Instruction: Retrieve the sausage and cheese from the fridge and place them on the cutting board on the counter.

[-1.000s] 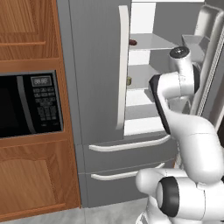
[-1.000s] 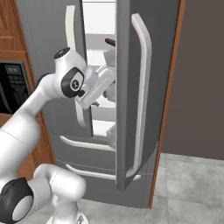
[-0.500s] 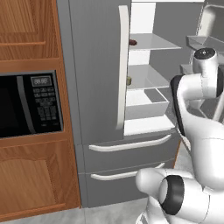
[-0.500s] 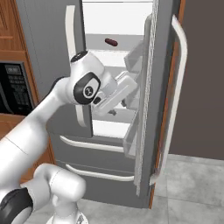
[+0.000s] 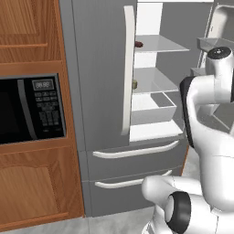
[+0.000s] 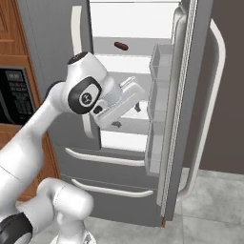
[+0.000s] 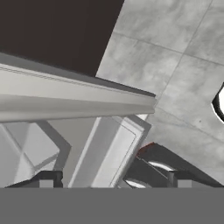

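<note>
1. Front and centre stands the fridge [image 5: 100, 68], tall and grey. Its left door is shut, with a long white vertical handle [image 5: 128, 68], and two drawers with white horizontal handles sit below.
2. Left of the fridge is a wooden cabinet wall [image 5: 27, 27] with a black microwave [image 5: 27, 109] set into it.
3. The right fridge door [image 6: 190, 95] is swung wide open, with grey door bins [image 6: 159, 76] on its inner side. The white shelves inside are exposed.
4. The white arm [image 6: 86, 93] reaches up in front of the open compartment. The hand sits between the shelves and the open door, at about middle-shelf height.
5. The gripper [image 7: 113, 180] has its finger tips spread wide apart with nothing between them. It points down along the door's lower edge toward the grey tile floor [image 7: 175, 65].
6. The sausage [image 6: 120, 46], dark reddish-brown, lies on the upper shelf, well above the hand and untouched.
7. The cheese [image 5: 135, 84] is a small yellowish lump at the left front edge of the middle shelf, just behind the left door's handle. Its shape is too small to make out.
</note>
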You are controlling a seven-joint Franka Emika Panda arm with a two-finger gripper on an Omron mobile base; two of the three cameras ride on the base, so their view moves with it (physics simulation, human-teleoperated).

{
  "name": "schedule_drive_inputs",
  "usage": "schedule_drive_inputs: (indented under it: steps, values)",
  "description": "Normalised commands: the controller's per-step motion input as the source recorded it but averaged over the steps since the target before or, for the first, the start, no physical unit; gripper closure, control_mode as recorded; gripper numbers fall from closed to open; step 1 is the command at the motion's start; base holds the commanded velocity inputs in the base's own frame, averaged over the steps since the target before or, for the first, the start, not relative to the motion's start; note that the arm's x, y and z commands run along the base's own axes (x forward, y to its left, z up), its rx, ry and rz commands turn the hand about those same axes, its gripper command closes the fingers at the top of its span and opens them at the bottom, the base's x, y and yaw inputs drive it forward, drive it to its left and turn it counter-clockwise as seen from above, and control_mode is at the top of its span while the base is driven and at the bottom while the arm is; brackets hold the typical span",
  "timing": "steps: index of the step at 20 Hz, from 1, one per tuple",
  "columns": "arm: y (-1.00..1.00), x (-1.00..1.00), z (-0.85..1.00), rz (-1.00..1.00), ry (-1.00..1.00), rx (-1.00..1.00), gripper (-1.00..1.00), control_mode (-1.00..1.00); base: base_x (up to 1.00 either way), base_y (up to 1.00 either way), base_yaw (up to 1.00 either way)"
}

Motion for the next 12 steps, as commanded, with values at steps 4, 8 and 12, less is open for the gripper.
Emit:
schedule_drive_inputs:
  steps: [4, 8, 12]
  values:
    - [1.00, -0.18, 0.01, 0.04, -0.04, 0.00, -1.00, -1.00, 0.00, 0.00, 0.00]
    - [1.00, 0.00, 0.00, 0.15, 0.01, -0.01, -1.00, -1.00, 0.00, 0.00, 0.00]
    - [0.50, 0.01, 0.00, 0.56, 0.09, -0.07, -1.00, -1.00, 0.00, 0.00, 0.00]
